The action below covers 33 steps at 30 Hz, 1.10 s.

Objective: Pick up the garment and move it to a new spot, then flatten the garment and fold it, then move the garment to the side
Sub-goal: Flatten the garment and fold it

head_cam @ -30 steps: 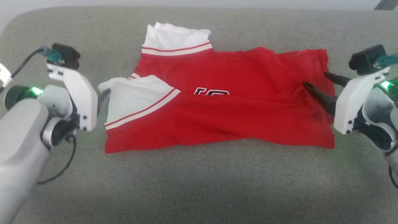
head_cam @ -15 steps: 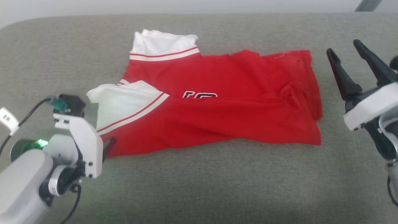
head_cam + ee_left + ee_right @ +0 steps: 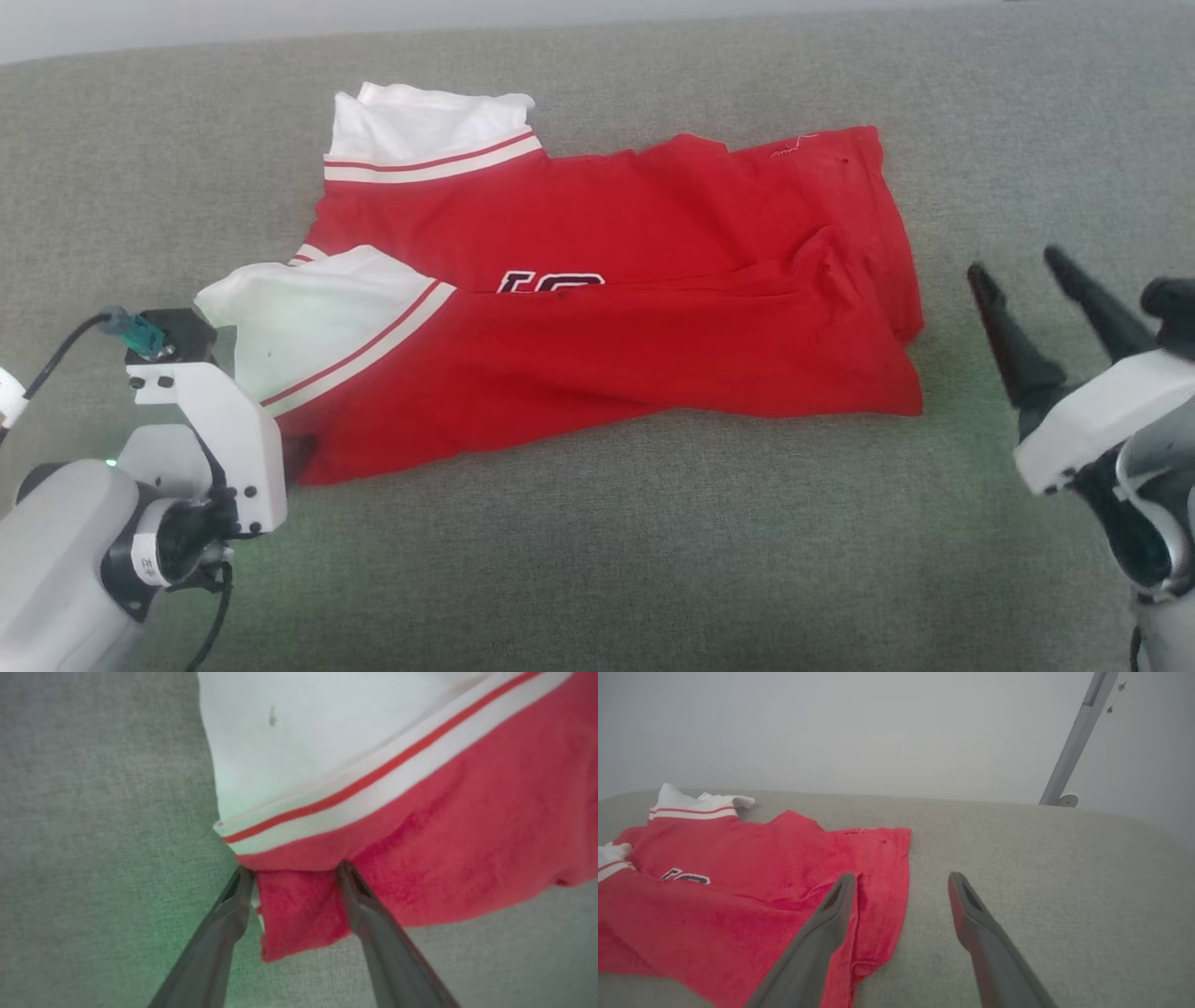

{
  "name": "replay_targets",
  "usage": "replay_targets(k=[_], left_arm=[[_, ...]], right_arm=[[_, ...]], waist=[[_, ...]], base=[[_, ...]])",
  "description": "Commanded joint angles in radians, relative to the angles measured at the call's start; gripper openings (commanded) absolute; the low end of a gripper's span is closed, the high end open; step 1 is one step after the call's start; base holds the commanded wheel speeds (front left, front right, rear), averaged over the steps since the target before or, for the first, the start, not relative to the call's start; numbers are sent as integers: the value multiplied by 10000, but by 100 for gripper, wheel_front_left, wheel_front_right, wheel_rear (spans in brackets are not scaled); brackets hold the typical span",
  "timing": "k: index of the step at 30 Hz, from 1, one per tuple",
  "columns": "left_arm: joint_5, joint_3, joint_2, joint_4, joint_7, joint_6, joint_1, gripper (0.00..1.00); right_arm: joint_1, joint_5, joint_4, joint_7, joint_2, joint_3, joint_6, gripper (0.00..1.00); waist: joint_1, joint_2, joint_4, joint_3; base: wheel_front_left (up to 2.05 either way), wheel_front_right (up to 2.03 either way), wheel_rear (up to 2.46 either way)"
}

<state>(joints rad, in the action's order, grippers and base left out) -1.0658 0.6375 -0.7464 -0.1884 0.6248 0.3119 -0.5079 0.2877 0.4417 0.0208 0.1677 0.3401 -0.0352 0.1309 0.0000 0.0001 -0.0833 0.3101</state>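
Your shirt (image 3: 607, 345) lies spread out, folded over along its length, with the grey cushion (image 3: 597, 560) under it and showing on every side of it. The shirt's long way runs side to side, with the white sleeves at its left end and the plain red hem at its right end.

Your left gripper (image 3: 293, 872) is at the shirt's near left corner. Its jaws are apart, and the red corner sits between them, just below the near sleeve (image 3: 317, 317). One tip is on the cloth and the other is at the cloth's edge. They have not pinched it, so I think squeezing here comes next.

Your right gripper (image 3: 1016, 261) is off the shirt's right end. It is near the hem but apart from it, with a strip of cushion between. Its jaws are wide apart and hold nothing.

So the left arm is the closer one — it is right at the cloth. I think the right arm has to come in to the hem if you want to lift both ends together.

Watch the bumpy fold by the hem — a finger could catch the wrong layer there. A grey pole (image 3: 1078, 737) stands far behind the shirt's right end and should not get in the way.
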Motion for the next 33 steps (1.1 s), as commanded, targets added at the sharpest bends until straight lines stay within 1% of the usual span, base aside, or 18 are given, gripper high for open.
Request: replay_targets(k=[1,6,13,19,21,22,23,24,25,29,33], left_arm=[[-70,250,258,-229,80,-64,186,0],[-22,456,475,-409,203,-284,26,0],[94,612,834,-482,112,-484,-288,0],[182,781,1137,-521,42,-668,-508,0],[227,812,1222,-542,21,-692,-560,0],[261,849,1311,-576,-2,-736,-628,0],[269,872,1345,-601,-21,-764,-654,0],[284,889,1379,-630,-31,-784,-686,0],[288,903,1411,-663,-45,-812,-720,0],[302,863,1401,-758,-165,-918,-761,0],[284,748,1179,-702,-150,-919,-800,0]], right_arm=[[-135,66,-34,149,-39,-8,-4,100],[-337,533,112,1448,-92,-105,-4,100],[2,1124,664,3774,15,-435,-3,100],[513,1027,1205,5342,24,-611,-3,100],[741,935,1514,5757,-35,-700,-3,100],[909,875,1871,6174,-29,-873,-3,100],[976,893,2028,6377,7,-1007,-3,93],[1050,932,2150,6502,31,-1125,-3,15],[1115,870,2251,6602,122,-1220,-3,0],[1327,968,2352,6820,332,-1206,-10,0],[1388,1076,2090,7034,648,-961,-14,0]], waist=[[0,-1,-22,20],[0,-1,31,77],[0,-1,386,174],[0,-1,816,280],[0,-1,929,322],[0,-1,1048,376],[0,-1,1097,398],[0,-1,1151,419],[0,-1,1196,428],[0,-1,1293,410],[0,-1,1295,317]], base=[[0,0,0],[0,0,0],[0,0,0],[0,0,0],[0,0,0],[0,0,0],[0,0,0],[0,0,0],[0,0,0],[0,0,0],[0,0,0]])
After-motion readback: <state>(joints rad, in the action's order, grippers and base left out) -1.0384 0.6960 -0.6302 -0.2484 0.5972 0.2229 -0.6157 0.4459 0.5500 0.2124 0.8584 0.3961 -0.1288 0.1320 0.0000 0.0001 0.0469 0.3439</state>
